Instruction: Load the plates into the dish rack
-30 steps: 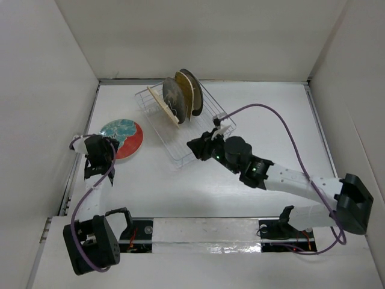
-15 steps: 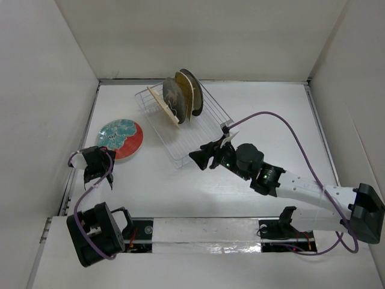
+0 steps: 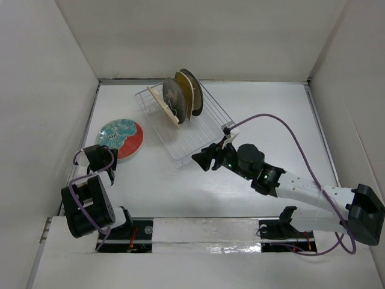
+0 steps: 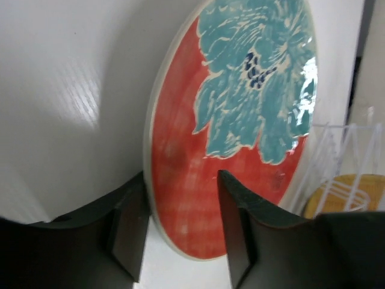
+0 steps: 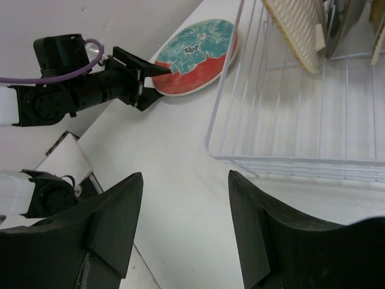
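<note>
Four plates are sitting in the rack. My left tool has come down to straddle the rim of the remaining red plate, partly open. Right tool, also released, is retreating.

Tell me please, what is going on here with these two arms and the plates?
The arms are loading plates into a dish rack. Four plates already stand upright in it. One red and teal plate lies on the table, left of the rack. The left claw is open at that plate, with the near rim between its fingers but not gripped. The right claw is open and empty, just off the rack's near corner.
</note>
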Robot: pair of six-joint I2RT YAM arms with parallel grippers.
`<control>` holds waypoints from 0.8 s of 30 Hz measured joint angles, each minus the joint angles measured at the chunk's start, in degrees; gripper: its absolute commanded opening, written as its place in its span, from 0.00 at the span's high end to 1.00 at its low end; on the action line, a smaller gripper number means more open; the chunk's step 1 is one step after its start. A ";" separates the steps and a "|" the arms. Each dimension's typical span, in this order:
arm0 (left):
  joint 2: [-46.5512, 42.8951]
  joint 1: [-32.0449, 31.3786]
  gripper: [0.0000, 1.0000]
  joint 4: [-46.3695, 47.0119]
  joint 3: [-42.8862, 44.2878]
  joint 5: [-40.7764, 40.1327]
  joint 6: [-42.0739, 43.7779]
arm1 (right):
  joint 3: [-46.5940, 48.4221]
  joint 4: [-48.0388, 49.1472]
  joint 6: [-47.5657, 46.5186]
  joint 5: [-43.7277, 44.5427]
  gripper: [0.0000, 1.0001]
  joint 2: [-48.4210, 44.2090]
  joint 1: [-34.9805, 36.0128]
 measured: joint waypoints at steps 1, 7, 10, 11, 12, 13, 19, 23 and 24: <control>0.83 0.00 0.67 1.18 -0.09 0.61 -0.59 | -0.46 0.17 0.33 0.00 0.38 -0.35 -0.33; 2.34 0.26 1.00 8.46 -3.10 3.21 -4.11 | -1.27 0.35 1.33 0.02 0.50 -2.08 -1.51; -0.15 0.24 1.00 11.39 -4.70 3.50 -4.37 | -1.27 0.22 1.33 0.31 0.51 -2.97 -1.75; -1.60 0.20 1.00 11.28 -5.60 3.43 -4.42 | -1.27 0.22 1.18 0.46 0.52 -3.32 -1.75; -4.02 0.22 1.00 10.38 -6.73 3.13 -4.48 | -1.27 0.22 1.03 0.61 0.54 -3.74 -1.75; -7.19 0.20 1.00 8.74 -7.87 2.69 -4.46 | -1.27 0.20 0.87 0.68 0.56 -4.20 -1.75; -29.27 0.39 1.00 -7.69 -9.55 0.39 -1.36 | -0.87 -0.22 -0.13 0.46 0.99 -5.53 -1.75; -38.14 0.79 1.00 -15.91 -7.72 0.24 1.18 | 1.46 -1.81 0.04 -0.46 1.00 -4.85 -1.77; -39.71 0.79 1.00 -17.84 -6.82 0.20 2.01 | 2.67 -2.12 0.09 -1.05 0.96 -4.28 -1.79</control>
